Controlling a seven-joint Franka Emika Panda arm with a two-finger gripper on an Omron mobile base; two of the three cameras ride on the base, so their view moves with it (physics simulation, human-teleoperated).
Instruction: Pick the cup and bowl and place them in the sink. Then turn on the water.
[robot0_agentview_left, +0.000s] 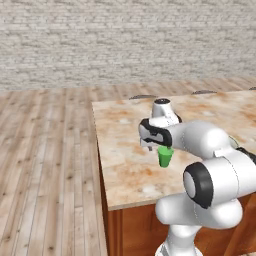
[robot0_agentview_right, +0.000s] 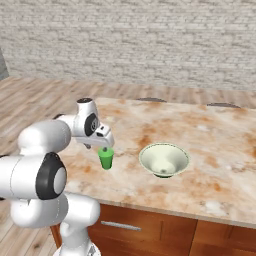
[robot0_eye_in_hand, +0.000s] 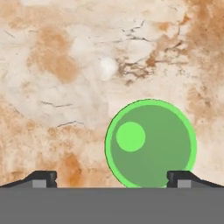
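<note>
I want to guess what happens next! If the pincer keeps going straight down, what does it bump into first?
Most likely the green cup. The open pincer points down at it, though the cup sits a bit to one side, so one fingertip might catch its rim before reaching the counter.

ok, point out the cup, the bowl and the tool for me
cup (robot0_agentview_right: 106, 159), right base view, on its green side wall.
bowl (robot0_agentview_right: 164, 159), right base view, on its pale inner wall.
tool (robot0_eye_in_hand: 111, 179), hand view, midway between its two dark fingertips, open above the cup.
</note>
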